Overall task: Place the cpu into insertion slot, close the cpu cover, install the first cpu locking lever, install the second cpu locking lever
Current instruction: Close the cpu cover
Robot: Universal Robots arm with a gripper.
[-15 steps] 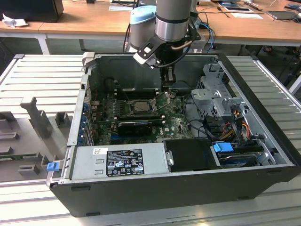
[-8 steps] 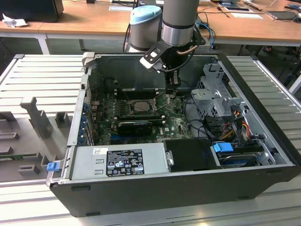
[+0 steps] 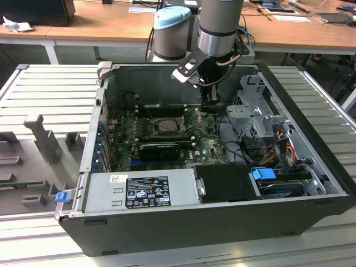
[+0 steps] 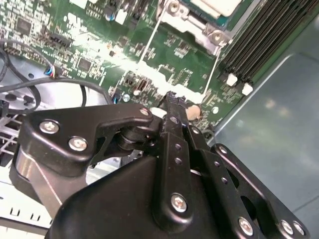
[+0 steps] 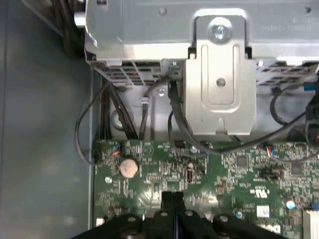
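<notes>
Standing by the open computer case [image 3: 222, 228], I see the gripper [image 4: 177, 99] low over the board. Its fingers [image 4: 174, 124] are pinched together with nothing visibly between them, and the tips sit right at the free end of a thin locking lever [image 4: 212, 69]; whether they touch it I cannot tell. The cpu [image 4: 219, 5] looks seated in the insertion slot [image 3: 161, 123], near the case's far wall, with the cpu cover [image 4: 192, 24] seemingly down. I judge a lever step is in hand. Latching calls for a steady sweep down and under its catch. Memory slots [image 4: 259, 40] and a bare case panel [image 4: 284, 114] crowd one side, the drive cage [image 5: 219, 74] the other.
</notes>
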